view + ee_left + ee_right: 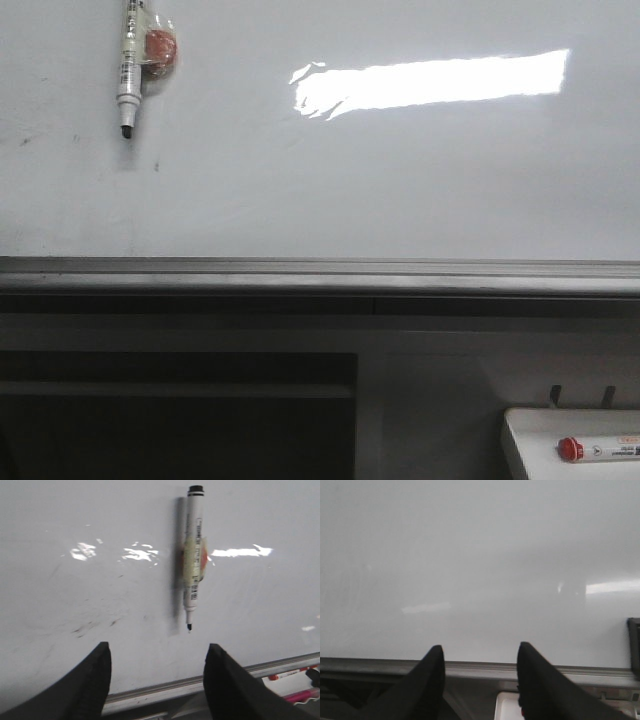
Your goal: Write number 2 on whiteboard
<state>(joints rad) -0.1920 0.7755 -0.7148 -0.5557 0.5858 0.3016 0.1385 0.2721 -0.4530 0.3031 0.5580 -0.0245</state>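
Note:
The whiteboard (400,180) is glossy white with a grey metal lower frame edge (320,272). No number 2 shows on it, only faint smudges. An uncapped white marker (128,62) with a black tip hangs tip-down on the board at upper left, stuck by an orange-red holder (161,48). It also shows in the left wrist view (192,555). My left gripper (156,652) is open and empty, below the marker's tip and apart from it. My right gripper (480,655) is open and empty, facing the board's lower edge (480,670). Neither gripper shows in the front view.
A small white tray (575,445) holding a red-capped marker (600,448) stands at the lower right below the board. Dark shelving (180,400) lies under the frame. A bright light reflection (430,80) crosses the board. A dark object (634,647) sits at the right wrist view's edge.

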